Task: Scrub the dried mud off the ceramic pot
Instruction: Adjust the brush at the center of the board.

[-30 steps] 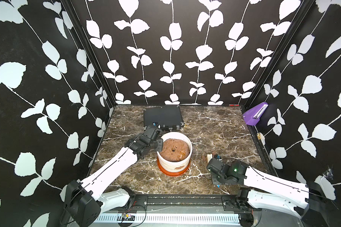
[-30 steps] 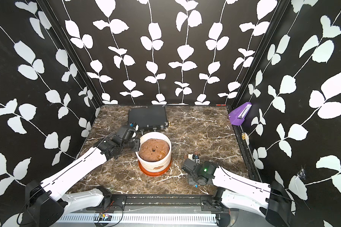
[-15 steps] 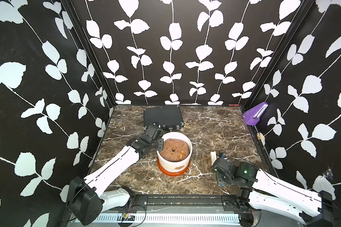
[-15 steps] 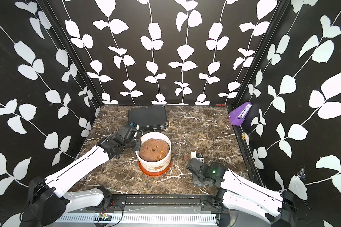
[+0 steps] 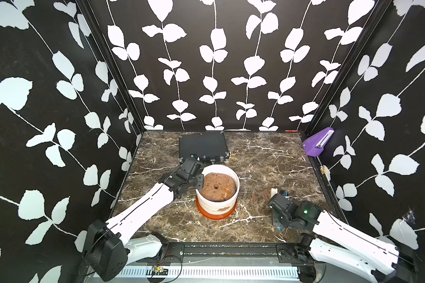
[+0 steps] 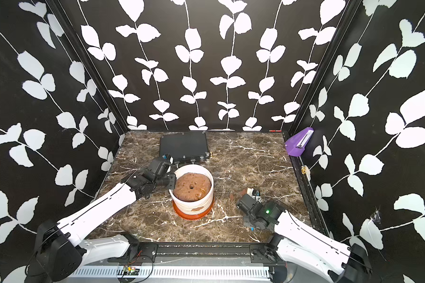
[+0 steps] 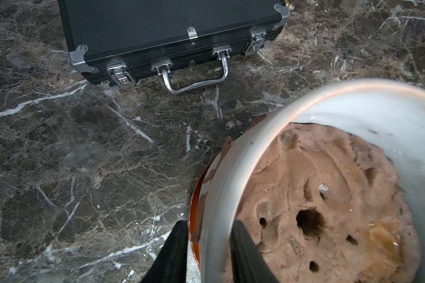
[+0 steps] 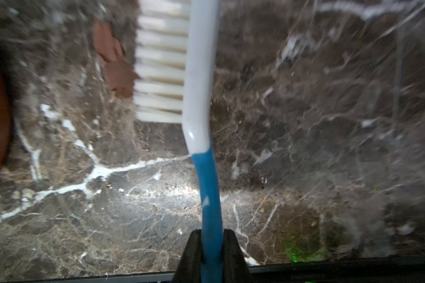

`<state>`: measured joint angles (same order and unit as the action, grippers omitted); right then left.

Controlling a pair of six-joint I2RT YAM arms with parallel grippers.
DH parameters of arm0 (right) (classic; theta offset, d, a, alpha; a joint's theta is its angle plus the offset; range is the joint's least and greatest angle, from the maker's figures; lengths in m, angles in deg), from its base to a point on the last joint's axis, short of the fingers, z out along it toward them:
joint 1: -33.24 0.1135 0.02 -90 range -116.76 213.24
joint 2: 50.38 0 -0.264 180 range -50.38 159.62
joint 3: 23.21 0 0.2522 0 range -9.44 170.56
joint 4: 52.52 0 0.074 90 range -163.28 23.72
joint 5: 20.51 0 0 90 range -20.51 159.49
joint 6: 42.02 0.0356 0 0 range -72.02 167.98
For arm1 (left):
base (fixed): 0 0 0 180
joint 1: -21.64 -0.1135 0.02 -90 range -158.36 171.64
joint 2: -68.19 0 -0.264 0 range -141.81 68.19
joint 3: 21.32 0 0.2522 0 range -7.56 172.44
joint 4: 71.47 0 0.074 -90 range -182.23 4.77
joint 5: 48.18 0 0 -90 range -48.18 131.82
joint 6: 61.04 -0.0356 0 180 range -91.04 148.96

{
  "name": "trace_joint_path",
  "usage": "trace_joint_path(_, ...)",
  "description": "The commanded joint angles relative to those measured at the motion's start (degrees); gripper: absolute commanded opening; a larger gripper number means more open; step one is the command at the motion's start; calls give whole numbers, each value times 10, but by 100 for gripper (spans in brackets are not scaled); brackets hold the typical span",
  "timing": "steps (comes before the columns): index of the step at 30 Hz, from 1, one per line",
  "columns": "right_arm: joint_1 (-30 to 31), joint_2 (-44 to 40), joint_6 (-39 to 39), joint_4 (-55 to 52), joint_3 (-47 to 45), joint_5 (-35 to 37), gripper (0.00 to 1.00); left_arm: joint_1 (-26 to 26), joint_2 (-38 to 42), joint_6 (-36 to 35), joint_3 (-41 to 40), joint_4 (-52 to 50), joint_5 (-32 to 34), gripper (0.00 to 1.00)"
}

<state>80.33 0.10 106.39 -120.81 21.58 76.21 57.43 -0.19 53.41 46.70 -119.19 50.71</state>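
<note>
The ceramic pot [image 5: 216,204] [image 6: 194,203] is white and ribbed and stands on an orange-brown saucer [image 5: 216,216] at mid-table, filled with a lumpy brown mound. A blotch of dried mud [image 5: 222,209] [image 6: 197,209] marks its front wall, and smears show on the outer wall [image 7: 203,208]. My left gripper [image 5: 199,182] [image 7: 207,223] is open and straddles the rim [image 7: 231,171], one finger outside and one inside. A gap shows at the outer finger. My right gripper [image 5: 276,197] [image 8: 211,232] is shut on the blue handle of a white-bristled brush [image 8: 199,73] [image 5: 273,191], to the right of the pot and apart from it.
A flat black case [image 5: 203,147] [image 7: 169,29] lies behind the pot, its handle toward it. Reddish-brown flakes [image 8: 115,73] [image 5: 255,196] lie on the marble beside the bristles. A purple holder [image 5: 317,144] hangs on the right wall.
My left jaws have widened around the pot rim. My right gripper has carried the brush a little to the right, away from the pot. The pot has not moved.
</note>
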Motion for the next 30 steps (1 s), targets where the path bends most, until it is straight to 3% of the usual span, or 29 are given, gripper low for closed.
trace_joint_path(1,-20,18,24,64,-48,-96,0,-3,22,-1,0,-1,7,33)
trace_joint_path(13,-28,-19,-17,-87,89,-14,0,-5,20,-9,16,-8,17,48)
trace_joint_path(18,4,-53,-44,-3,89,-37,0,-6,4,-11,21,-3,12,49)
trace_joint_path(23,12,-17,-87,22,114,-71,0,-10,-12,-16,28,2,15,50)
trace_joint_path(30,10,43,-143,-16,225,13,0,-12,-40,-20,46,4,2,49)
